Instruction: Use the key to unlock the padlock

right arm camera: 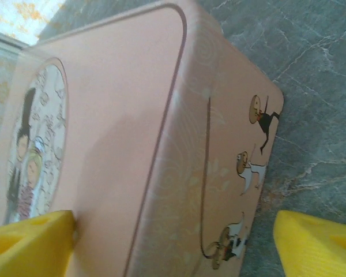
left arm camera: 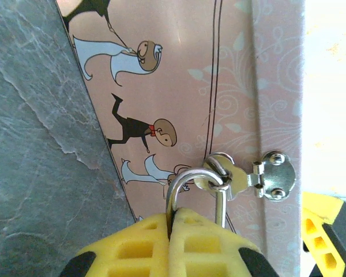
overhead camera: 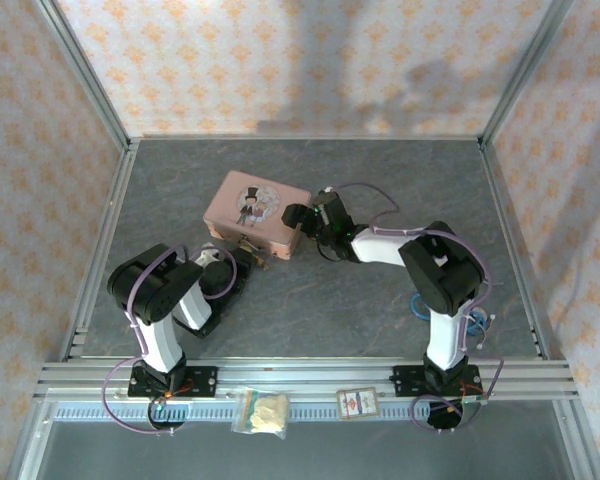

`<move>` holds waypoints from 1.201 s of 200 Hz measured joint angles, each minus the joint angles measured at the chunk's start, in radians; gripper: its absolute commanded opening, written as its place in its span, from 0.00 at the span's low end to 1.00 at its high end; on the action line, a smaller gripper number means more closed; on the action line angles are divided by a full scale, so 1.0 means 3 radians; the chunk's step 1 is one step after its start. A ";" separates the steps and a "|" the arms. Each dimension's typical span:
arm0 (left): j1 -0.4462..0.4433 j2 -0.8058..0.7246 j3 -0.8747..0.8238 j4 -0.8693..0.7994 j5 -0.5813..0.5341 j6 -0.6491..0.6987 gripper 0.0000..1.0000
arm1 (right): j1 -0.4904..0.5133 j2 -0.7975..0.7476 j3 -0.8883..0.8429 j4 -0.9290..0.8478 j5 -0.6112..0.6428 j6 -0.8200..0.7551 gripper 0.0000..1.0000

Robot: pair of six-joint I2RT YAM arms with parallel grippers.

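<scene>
Your left hand point(left arm camera: 170, 231) was clamped shut on the padlock point(left arm camera: 170, 199), its body hidden behind the yellow pads point(left arm camera: 138, 248) and its silvery shackle rising out, threaded through the hasp point(left arm camera: 271, 176) on the pink tin point(overhead camera: 250, 205); the tin sat on the bench point(overhead camera: 330, 310) with its lid down, so you could not see what it held. Your right hand point(right arm camera: 173, 216) stood wide at the tin's right end, one finger over the lid, the other clear of the side.

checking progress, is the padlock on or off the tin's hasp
On: the padlock's shackle threads the hasp ring on the tin; whether locked, cannot tell.
</scene>
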 measured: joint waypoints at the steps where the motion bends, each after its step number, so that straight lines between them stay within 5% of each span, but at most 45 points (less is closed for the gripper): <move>1: 0.0001 -0.0010 -0.0001 -0.0010 0.0001 0.0000 0.00 | 0.0004 0.0000 0.0000 0.0004 0.0005 0.0015 0.81; 85: 0.0103 -0.0367 0.0051 -0.0472 -0.0065 0.0100 0.00 | 0.0025 -0.0014 -0.0048 0.0092 0.0137 0.0209 0.72; 154: 0.0112 0.0200 0.0212 0.0018 -0.0385 -0.0289 0.00 | 0.0025 -0.0020 -0.0093 0.0174 0.0159 0.0267 0.69; 240: 0.0132 0.0140 0.0217 0.0086 -0.0609 -0.0394 0.00 | 0.0024 -0.0024 -0.0098 0.0179 0.0216 0.0271 0.69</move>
